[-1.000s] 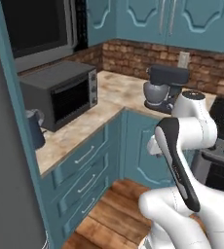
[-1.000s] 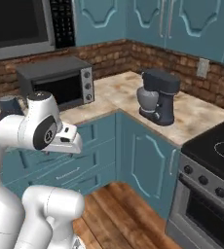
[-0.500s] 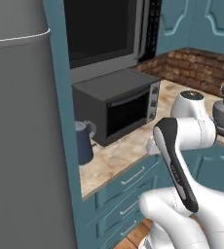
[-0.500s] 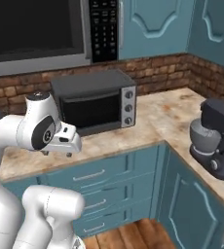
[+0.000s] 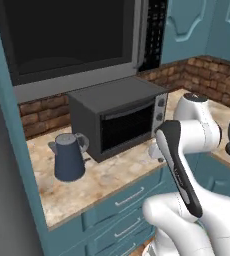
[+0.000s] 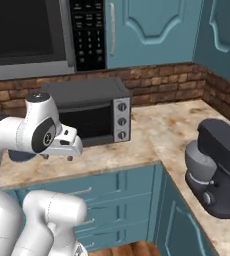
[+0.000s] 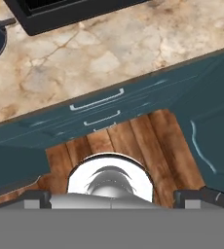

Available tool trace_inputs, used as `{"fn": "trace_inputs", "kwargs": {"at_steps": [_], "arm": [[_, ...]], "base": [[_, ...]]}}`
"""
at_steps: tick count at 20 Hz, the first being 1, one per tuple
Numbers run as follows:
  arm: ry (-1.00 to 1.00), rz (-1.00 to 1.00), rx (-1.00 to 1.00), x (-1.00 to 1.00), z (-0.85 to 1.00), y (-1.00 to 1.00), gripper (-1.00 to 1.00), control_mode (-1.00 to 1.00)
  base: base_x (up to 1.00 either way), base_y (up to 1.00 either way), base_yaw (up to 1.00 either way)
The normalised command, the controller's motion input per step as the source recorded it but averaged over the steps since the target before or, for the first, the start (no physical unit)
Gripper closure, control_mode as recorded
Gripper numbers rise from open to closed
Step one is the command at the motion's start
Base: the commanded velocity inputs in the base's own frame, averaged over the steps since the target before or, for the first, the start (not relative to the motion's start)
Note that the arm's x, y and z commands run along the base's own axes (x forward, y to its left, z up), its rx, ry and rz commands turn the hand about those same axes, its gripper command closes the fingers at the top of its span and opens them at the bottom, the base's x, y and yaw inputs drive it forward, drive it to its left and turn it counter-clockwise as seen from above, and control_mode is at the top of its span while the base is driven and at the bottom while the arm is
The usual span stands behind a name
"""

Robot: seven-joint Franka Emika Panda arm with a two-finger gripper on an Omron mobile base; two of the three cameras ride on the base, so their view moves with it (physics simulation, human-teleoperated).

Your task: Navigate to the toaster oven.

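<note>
Base driven closer, toaster oven (image 5: 118, 117) now ahead on counter (image 5: 104, 177), gripper open and empty

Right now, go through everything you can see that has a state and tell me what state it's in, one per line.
Toaster oven: door shut, standing on the counter.
Microwave: door shut, mounted above the counter.
Kettle: upright, left of the toaster oven, apart from it.
Stand mixer: upright on the counter's right run.
Drawers: shut.
Upper cabinets: shut.
Gripper: open and empty, its fingertips are wide apart in the hand view.
</note>
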Motion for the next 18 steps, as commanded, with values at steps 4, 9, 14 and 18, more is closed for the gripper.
{"fn": "trace_inputs", "kwargs": {"at_steps": [4,9,14,18], "arm": [[0.00,0.00,0.00,0.00,0.00,0.00,-1.00,1.00],[0.00,0.00,0.00,0.00,0.00,0.00,-1.00,1.00],[0.00,0.00,0.00,0.00,0.00,0.00,-1.00,1.00],[0.00,0.00,0.00,0.00,0.00,0.00,-1.00,1.00]], "base": [[0.13,-0.62,0.18],[0.58,-0.14,0.20],[0.74,0.00,0.31],[0.41,-0.31,0.30]]}}
